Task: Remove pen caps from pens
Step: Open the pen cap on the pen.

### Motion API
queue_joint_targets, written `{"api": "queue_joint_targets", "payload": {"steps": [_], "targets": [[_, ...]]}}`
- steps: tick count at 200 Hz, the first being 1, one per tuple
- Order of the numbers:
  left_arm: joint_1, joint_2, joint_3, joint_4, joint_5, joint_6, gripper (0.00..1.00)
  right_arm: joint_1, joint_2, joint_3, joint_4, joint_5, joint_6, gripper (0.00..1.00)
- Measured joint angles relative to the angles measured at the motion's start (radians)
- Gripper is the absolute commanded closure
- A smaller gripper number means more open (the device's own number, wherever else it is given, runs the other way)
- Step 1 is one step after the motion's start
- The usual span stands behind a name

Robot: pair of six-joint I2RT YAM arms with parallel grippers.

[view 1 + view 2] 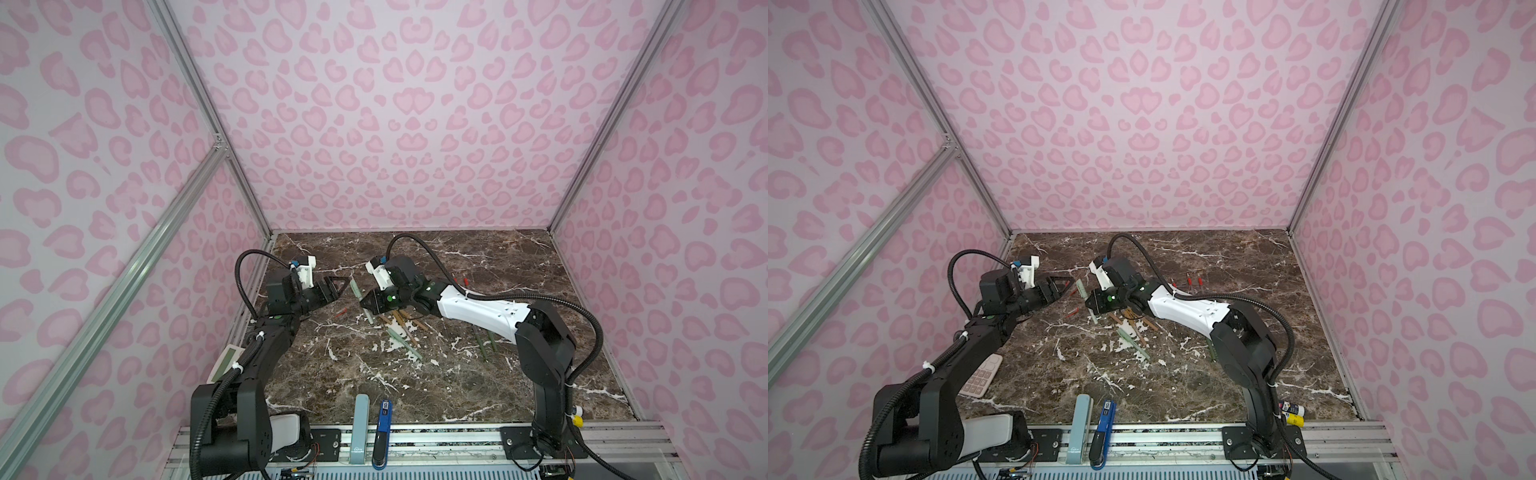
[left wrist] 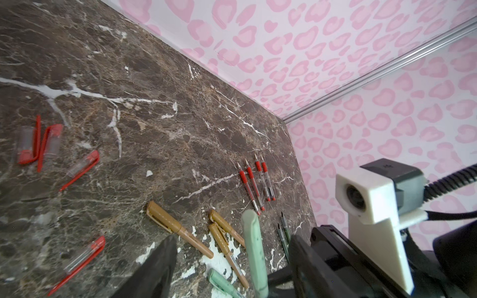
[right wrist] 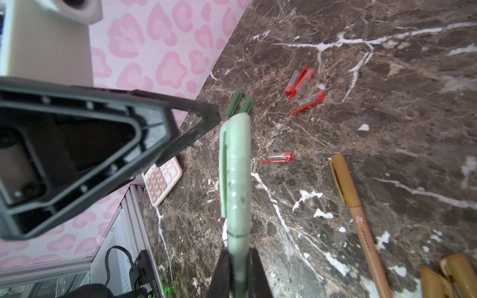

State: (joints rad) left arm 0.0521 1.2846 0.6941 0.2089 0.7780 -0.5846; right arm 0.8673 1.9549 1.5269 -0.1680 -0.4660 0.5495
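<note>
— Jaws? Pen pos?
— I see R jaws pinching the green pen at bottom-centre of the R wrist frame, above the tabletop, cap on. L jaws spread round that cap.

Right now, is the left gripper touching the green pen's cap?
Apart. The left wrist view shows the green pen's cap between the open fingers of the left gripper, with table visible on both sides.
</note>
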Motion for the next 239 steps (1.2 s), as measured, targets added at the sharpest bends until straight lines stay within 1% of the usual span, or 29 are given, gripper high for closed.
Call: {"api": "queue_joint_targets", "payload": {"steps": [30, 45, 61, 71, 74, 82, 83, 110, 129, 139, 160, 171, 183, 211, 222, 239], "targets": [[-0.025, 0.0, 0.0, 0.01, 0.016, -0.017, 0.39, 0.012, 0.004, 0.011, 0.016, -0.009, 0.01, 0.94], [-0.042, 0.0, -0.004, 0.027, 0.019, -0.024, 0.44, 0.02, -0.003, -0.005, 0.035, -0.009, 0.016, 0.94], [-0.055, 0.0, -0.006, 0.027, 0.023, -0.024, 0.54, 0.024, 0.005, 0.001, 0.037, -0.011, 0.035, 0.95], [-0.058, 0.0, -0.006, 0.025, 0.025, -0.024, 0.63, 0.028, 0.011, 0.008, 0.043, -0.013, 0.035, 0.95], [-0.058, 0.0, -0.006, 0.025, 0.024, -0.024, 0.68, 0.029, 0.011, 0.008, 0.043, -0.013, 0.035, 0.94], [-0.058, 0.0, -0.006, 0.024, 0.022, -0.024, 0.74, 0.031, 0.01, 0.006, 0.048, -0.013, 0.039, 0.94], [-0.058, 0.0, -0.006, 0.024, 0.022, -0.024, 0.76, 0.031, 0.01, 0.006, 0.049, -0.013, 0.039, 0.94], [-0.06, -0.008, -0.005, 0.024, 0.01, -0.022, 0.96, 0.034, 0.014, 0.018, 0.048, -0.013, 0.042, 0.94], [-0.06, -0.011, -0.003, 0.024, 0.01, -0.014, 0.96, 0.039, 0.016, 0.023, 0.045, -0.009, 0.042, 0.91], [-0.06, -0.012, -0.004, 0.022, 0.008, -0.013, 0.96, 0.041, 0.014, 0.017, 0.051, -0.005, 0.042, 0.87], [-0.06, -0.013, -0.003, 0.015, 0.007, -0.012, 0.96, 0.042, 0.026, 0.033, 0.045, -0.011, 0.045, 0.75], [-0.06, -0.014, 0.0, 0.011, 0.007, -0.013, 0.96, 0.046, 0.027, 0.03, 0.045, -0.011, 0.045, 0.73], [-0.06, -0.016, 0.0, 0.012, 0.008, -0.013, 0.97, 0.053, 0.023, 0.011, 0.064, -0.011, 0.045, 0.76], [-0.06, -0.018, 0.005, 0.001, 0.006, -0.013, 0.96, 0.052, 0.033, 0.01, 0.058, -0.018, 0.053, 0.92], [-0.06, -0.019, 0.009, 0.0, 0.007, -0.013, 0.96, 0.051, 0.029, 0.005, 0.066, -0.024, 0.053, 1.0], [-0.057, -0.021, 0.01, -0.004, 0.006, -0.008, 0.96, 0.05, 0.025, -0.006, 0.075, -0.024, 0.06, 1.0]]}}
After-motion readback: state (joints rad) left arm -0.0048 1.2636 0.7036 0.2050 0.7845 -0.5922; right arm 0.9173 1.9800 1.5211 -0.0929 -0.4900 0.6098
